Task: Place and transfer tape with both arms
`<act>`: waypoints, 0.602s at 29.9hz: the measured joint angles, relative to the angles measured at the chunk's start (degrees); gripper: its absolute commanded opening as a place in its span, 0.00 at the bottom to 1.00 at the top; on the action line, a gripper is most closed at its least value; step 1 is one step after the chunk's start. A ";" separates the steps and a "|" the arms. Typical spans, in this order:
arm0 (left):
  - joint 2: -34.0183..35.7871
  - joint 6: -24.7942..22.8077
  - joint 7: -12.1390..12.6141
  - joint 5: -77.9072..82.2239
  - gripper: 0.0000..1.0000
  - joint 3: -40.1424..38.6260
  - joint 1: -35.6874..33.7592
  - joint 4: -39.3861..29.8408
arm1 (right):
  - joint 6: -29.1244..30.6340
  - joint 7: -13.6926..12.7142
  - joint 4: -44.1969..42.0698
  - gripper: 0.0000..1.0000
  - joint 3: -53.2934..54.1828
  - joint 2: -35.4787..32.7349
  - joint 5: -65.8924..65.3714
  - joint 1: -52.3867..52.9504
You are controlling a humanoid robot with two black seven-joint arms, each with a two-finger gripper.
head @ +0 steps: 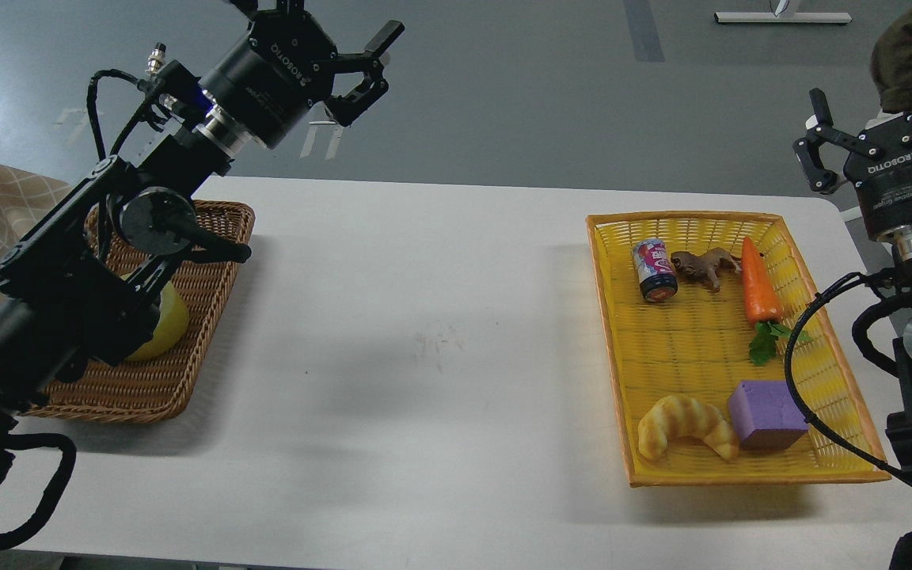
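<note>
The translucent yellow tape roll (161,323) is sat in the brown wicker basket (210,261), half hidden below the left end effector (349,67); both end effectors, right one (872,131) too, are spread open, empty.

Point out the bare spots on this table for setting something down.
The white table is bare between the wicker basket and the yellow tray, front to back. The tray's middle is open too. Crowded: its far end, with can, toy animal and carrot, and its near end, with croissant and purple block.
</note>
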 measured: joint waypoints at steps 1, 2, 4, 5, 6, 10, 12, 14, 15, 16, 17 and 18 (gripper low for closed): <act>-0.28 0.00 0.00 0.00 0.98 -0.71 0.87 -0.35 | 0.00 0.00 -0.01 1.00 -0.03 -0.05 0.00 -0.01; -0.60 0.00 0.00 -0.01 0.98 -1.42 1.65 -0.60 | 0.00 0.00 -0.01 1.00 -0.05 -0.10 -0.01 -0.04; -1.49 0.00 0.00 -0.02 0.98 -2.97 3.16 -0.77 | 0.00 -0.02 -0.01 1.00 -0.17 -0.44 -0.01 -0.19; -2.03 0.00 0.04 -0.02 0.98 -3.91 3.90 -0.81 | 0.00 -0.05 -0.01 1.00 -0.22 -0.69 -0.01 -0.22; -2.55 0.00 0.10 -0.02 0.98 -4.77 4.47 -0.85 | 0.00 -0.08 -0.01 1.00 -0.26 -0.91 -0.01 -0.26; -3.79 0.00 0.16 -0.02 0.98 -7.05 5.57 -0.89 | 0.00 -0.10 0.13 1.00 -0.27 -1.34 0.00 -0.35; -3.97 0.00 0.27 -0.02 0.98 -7.32 5.65 -0.90 | 0.00 -0.10 0.12 1.00 -0.28 -1.69 0.00 -0.24; -4.00 0.00 0.32 -0.02 0.98 -7.39 5.67 -0.92 | 0.00 -0.10 -0.33 1.00 -0.28 -2.03 0.00 0.26; -4.00 0.00 0.33 -0.02 0.98 -7.41 5.67 -0.94 | 0.00 -0.12 -0.70 1.00 -0.30 -2.13 0.00 0.48; -4.00 0.00 0.33 -0.02 0.98 -7.41 5.68 -0.94 | 0.00 -0.14 -0.92 1.00 -0.37 -2.19 0.00 0.60; -4.00 0.00 0.34 -0.02 0.98 -7.41 5.68 -0.94 | 0.00 -0.16 -1.05 1.00 -0.46 -2.25 0.00 0.63; -4.00 0.00 0.37 -0.02 0.98 -7.41 5.69 -0.94 | 0.00 -0.19 -1.07 1.00 -0.52 -2.34 0.00 0.62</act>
